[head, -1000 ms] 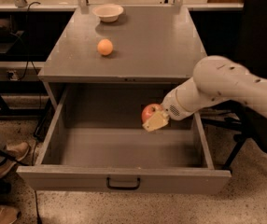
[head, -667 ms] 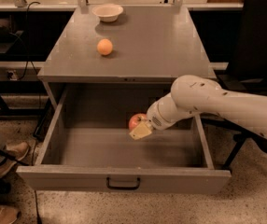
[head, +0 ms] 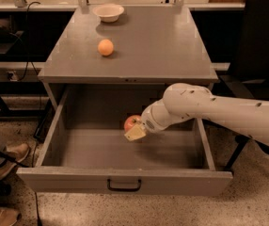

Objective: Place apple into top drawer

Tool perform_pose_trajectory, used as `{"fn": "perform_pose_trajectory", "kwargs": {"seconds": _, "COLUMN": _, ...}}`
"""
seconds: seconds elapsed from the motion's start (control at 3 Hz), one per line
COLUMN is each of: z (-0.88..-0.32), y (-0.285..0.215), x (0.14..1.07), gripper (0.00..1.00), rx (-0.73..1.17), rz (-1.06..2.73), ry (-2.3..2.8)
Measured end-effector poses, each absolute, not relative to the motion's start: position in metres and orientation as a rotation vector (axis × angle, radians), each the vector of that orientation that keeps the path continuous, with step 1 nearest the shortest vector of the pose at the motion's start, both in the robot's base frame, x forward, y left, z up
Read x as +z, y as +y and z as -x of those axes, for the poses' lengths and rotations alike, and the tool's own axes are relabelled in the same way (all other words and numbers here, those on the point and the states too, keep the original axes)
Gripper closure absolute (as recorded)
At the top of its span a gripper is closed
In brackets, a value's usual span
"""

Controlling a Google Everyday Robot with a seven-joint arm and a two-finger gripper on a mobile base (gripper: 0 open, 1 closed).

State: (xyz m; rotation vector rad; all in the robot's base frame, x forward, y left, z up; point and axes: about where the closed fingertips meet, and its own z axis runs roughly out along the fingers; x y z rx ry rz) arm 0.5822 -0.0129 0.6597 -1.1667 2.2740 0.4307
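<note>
The arm's 2-finger gripper (head: 135,131) hangs inside the wide, shallow grey metal top drawer (head: 125,181), which stands open to admit it. It is opening around the round red apple (head: 131,122) at its tip, seemingly just above the drawer floor, letting it go.

Pincer (head: 134,131) around apple (head: 130,122), inside open top drawer (head: 181,181)

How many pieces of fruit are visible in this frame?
2. A round red apple is being released by the gripper inside the open grey metal top drawer; a smooth orange ball-like fruit sits on the grey cabinet top. The white arm covers part of the drawer.
</note>
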Motion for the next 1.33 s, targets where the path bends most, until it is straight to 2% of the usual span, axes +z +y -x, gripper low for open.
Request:
{"fn": "perform_pose_trajectory", "kwargs": {"seconds": 0.33, "z": -0.586, "y": -0.014, "x": 0.659, "gripper": 0.01, "rx": 0.419, "rz": 1.140, "ry": 2.270}}
{"fn": "perform_pose_trajectory", "kwargs": {"seconds": 0.67, "z": -0.588, "y": -0.021, "x": 0.660, "gripper": 0.00, "rx": 0.417, "rz": 1.107, "ry": 2.272}}
{"fn": "perform_pose_trajectory", "kwargs": {"seconds": 1.0, "z": -0.585, "y": -0.066, "x": 0.681, "gripper": 0.00, "rx": 0.346, "rz": 0.996, "ry": 2.279}}
{"fn": "perform_pose_trajectory", "kwargs": {"seconds": 1.33, "z": -0.575, "y": -0.134, "x": 0.732, "gripper": 0.00, "rx": 0.215, "rz": 0.874, "ry": 2.262}}
